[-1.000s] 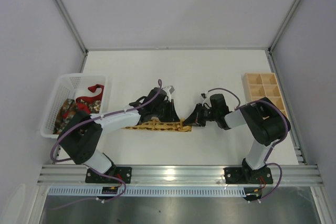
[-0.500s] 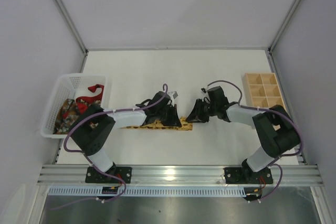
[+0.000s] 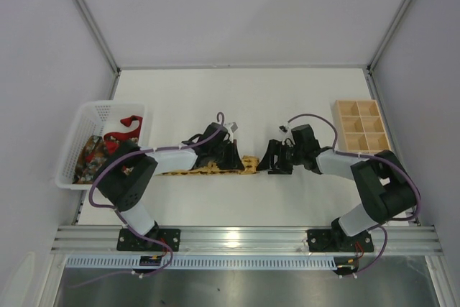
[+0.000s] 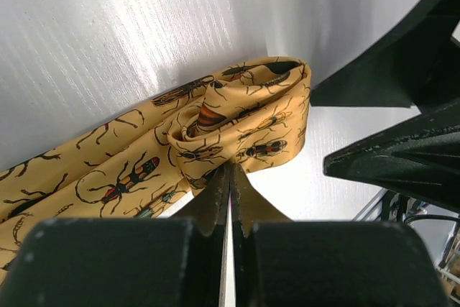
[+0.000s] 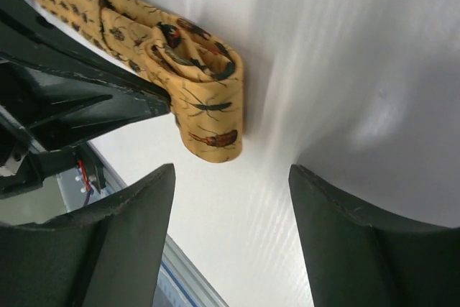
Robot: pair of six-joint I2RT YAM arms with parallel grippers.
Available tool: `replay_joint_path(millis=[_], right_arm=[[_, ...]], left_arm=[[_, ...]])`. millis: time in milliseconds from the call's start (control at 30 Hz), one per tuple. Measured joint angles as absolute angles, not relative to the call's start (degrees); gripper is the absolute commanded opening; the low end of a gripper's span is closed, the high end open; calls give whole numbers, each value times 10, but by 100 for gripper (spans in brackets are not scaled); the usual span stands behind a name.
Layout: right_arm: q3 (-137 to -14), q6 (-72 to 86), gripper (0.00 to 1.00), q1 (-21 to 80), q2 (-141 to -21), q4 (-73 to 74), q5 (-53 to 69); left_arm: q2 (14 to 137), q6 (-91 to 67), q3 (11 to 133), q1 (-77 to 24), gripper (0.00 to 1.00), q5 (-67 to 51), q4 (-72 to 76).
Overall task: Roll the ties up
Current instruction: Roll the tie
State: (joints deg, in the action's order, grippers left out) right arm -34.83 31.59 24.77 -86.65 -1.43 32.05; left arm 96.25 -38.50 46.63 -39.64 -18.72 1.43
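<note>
Left gripper (image 4: pixel 230 172) first: its two fingers are squeezed tight together, and they pinch the yellow tie (image 4: pixel 244 116) right at its rolled-up end. The tie has little bugs all over it. Only the tip is curled into a small, loose roll. The rest lies flat on the white table (image 3: pixel 287 91) and runs off to the left, under the left arm.

The right gripper (image 5: pixel 231 177) has let go. Its fingers stand wide apart with nothing between them, and they point at the roll from the other side. They are just beside the roll but not touching it. So the little roll sits between the two grippers, near the middle of the table, a bit toward the front edge.

Over on the left side of the table sits a white basket (image 3: pixel 70 167). Two more ties lie in it: a red tie (image 3: pixel 126 126) at the back and a dark patterned tie (image 3: pixel 90 152) bunched up at the front.

Far off on the right side is a wooden tray (image 3: pixel 336 114) with square boxes in it, well apart from the ties.
</note>
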Motion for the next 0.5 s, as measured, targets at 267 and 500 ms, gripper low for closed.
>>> replay_joint_path(millis=[267,500], right_arm=[[-362,312,72,248,-928,-131,350],[-396,308,68,248,-984,-180,372]], left_arm=[[963,-384,466,-391,3,-193,16],[963,-380,466,-387,3,-198,16]])
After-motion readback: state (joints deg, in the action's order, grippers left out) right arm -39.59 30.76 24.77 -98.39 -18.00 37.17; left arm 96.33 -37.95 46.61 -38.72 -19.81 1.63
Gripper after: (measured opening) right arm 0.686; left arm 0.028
